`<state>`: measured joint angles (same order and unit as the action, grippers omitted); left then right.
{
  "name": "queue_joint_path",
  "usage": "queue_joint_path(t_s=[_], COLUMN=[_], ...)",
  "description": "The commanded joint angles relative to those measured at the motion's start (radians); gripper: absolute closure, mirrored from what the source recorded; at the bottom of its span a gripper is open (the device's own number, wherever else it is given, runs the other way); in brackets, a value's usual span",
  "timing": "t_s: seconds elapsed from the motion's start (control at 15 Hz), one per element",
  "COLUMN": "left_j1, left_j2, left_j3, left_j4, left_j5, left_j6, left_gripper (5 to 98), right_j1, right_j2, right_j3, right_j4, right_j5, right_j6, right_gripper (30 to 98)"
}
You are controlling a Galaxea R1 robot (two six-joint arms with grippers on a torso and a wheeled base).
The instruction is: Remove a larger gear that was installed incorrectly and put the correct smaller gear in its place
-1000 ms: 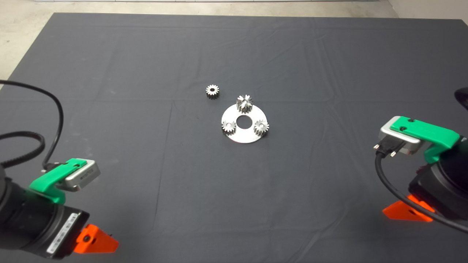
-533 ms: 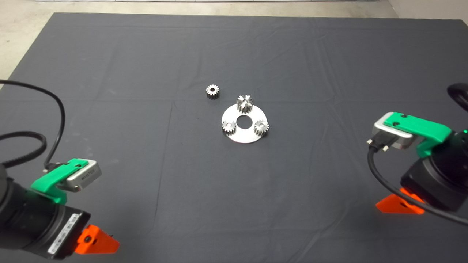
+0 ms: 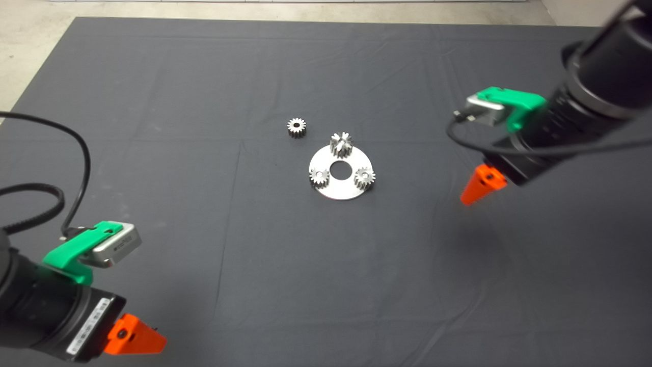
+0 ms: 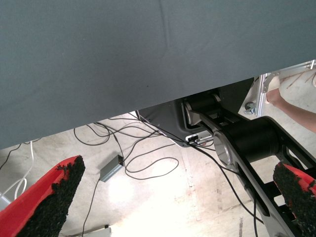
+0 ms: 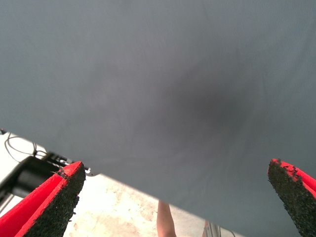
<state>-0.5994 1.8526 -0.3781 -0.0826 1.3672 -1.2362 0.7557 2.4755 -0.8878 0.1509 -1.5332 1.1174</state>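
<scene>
A round silver plate [image 3: 338, 192] lies mid-mat. On its far edge stands the larger gear [image 3: 341, 144], tall with slanted teeth. Two short gears with shiny pins [image 3: 318, 177] [image 3: 364, 178] sit on the plate's left and right sides. The smaller gear [image 3: 296, 127] lies loose on the mat, just left of and beyond the plate. My right gripper [image 3: 479, 186] hangs above the mat well to the right of the plate, open and empty, with its fingers [image 5: 44, 205] spread wide over bare mat. My left gripper [image 3: 133, 337] stays at the lower left edge, open [image 4: 173, 197].
The dark mat [image 3: 204, 92] covers the table, with pale floor past its far edge. The left wrist view looks past the mat's edge to floor cables [image 4: 148, 163], a small grey box [image 4: 111, 168] and a person's limb [image 4: 291, 106]. A person's leg [image 5: 165, 219] shows in the right wrist view.
The right arm has risen from the lower right edge and swung up and inward, to the right of the plate. The left arm and the gears have not moved.
</scene>
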Motion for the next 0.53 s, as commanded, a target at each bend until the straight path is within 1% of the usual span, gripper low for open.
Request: queue_joint_path(t_s=[0.0,0.13,0.27,0.47], left_j1=[-0.011,-0.011,-0.011,-0.011], left_j2=[0.0,0.0,0.0,0.0], left_j3=[0.015,0.015,0.015,0.015], left_j4=[-0.016,-0.016,-0.016,-0.016], left_j5=[0.0,0.0,0.0,-0.004], left_j6=[0.004,0.004,0.004,0.003], left_gripper=[5.4,5.4,5.4,5.4], right_j1=[-0.047,-0.088,-0.118,-0.151], right_j2=[0.182,0.223,0.264,0.295], right_j3=[-0.249,-0.338,-0.413,-0.464], right_j4=[-0.072,-0.094,-0.097,-0.148], right_j5=[-0.084,-0.081,-0.074,-0.073], right_j6=[-0.094,-0.126,-0.167,-0.212], right_gripper=[30.8,30.8,30.8,30.8])
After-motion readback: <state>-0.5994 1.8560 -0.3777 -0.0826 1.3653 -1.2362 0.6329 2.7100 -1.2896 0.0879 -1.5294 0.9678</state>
